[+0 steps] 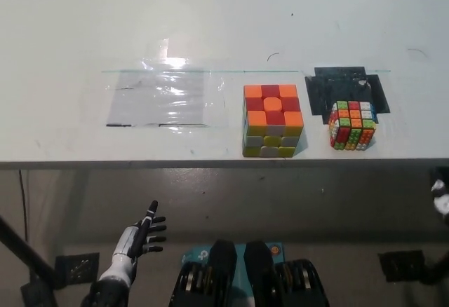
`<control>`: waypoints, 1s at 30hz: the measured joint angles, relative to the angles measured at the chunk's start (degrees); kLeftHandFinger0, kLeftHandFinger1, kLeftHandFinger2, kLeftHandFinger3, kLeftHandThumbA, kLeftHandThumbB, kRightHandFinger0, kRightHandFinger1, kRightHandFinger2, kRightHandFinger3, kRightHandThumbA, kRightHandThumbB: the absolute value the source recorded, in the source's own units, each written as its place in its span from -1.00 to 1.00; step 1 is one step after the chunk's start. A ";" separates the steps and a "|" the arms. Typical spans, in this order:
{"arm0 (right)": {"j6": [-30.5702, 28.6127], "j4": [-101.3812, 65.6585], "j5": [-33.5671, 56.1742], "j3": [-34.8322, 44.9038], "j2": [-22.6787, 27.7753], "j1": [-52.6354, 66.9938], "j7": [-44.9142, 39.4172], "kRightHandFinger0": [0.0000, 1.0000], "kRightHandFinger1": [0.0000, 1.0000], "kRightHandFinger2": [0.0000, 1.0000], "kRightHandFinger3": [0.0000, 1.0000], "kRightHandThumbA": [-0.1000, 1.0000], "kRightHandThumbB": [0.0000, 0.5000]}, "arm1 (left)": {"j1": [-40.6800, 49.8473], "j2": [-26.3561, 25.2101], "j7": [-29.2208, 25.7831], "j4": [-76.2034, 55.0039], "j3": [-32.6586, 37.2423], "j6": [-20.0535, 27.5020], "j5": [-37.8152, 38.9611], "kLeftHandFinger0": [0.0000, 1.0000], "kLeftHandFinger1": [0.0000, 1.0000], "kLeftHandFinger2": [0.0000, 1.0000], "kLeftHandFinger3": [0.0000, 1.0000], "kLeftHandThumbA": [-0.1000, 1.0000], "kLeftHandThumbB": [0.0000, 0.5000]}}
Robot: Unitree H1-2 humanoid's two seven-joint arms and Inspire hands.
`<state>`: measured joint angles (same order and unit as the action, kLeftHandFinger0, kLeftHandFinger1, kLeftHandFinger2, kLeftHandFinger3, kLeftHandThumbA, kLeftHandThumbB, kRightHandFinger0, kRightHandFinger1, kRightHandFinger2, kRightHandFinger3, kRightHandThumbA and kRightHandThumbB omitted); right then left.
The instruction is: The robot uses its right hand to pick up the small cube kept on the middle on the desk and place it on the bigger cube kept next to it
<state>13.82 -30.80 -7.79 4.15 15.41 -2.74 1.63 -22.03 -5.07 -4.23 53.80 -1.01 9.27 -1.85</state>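
Observation:
The small multicoloured cube (353, 125) sits on the white desk (210, 26) near its front edge, at the front of a black taped patch (349, 88). The bigger cube (273, 120), red and orange on top and yellow and white in front, stands just to its left, a small gap apart. Only a sliver of my black right hand (441, 198) shows at the right edge, above desk level and far from both cubes. My white left hand (138, 240) rests open at the lower left, under the desk edge.
A clear plastic sheet (165, 98) lies flat on the desk left of the bigger cube. The desk's front edge (210, 160) runs across the picture just below the cubes. Dark floor fixtures (77, 268) lie below.

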 measured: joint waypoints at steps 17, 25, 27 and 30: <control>1.14 17.45 -8.62 -9.48 5.81 -20.23 -3.63 1.00 1.00 1.00 1.00 0.43 0.39 | 0.42 -0.34 0.01 -0.17 0.08 0.05 -0.05 0.44 0.41 0.46 0.41 0.89 -0.55; 1.04 25.83 -13.51 -15.66 5.25 -22.47 -4.56 1.00 1.00 1.00 1.00 0.64 0.70 | 0.22 -0.72 0.03 -0.17 0.20 0.05 -0.24 0.45 0.39 0.43 0.40 0.88 -0.55; 0.97 27.56 -14.72 -16.64 4.67 -22.58 -4.49 1.00 1.00 1.00 1.00 0.64 0.73 | 0.13 -0.84 0.05 -0.15 0.23 0.05 -0.27 0.44 0.37 0.41 0.37 0.87 -0.58; 0.87 29.93 -16.10 -17.76 3.66 -22.60 -4.37 1.00 1.00 1.00 1.00 0.61 0.80 | -0.04 -0.87 0.08 -0.09 0.26 0.12 -0.28 0.41 0.34 0.37 0.33 0.89 -0.60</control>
<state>14.69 -0.88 -23.88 -13.61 19.07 -25.34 -2.73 -22.06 -5.94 -4.15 53.71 -0.76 9.39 -2.13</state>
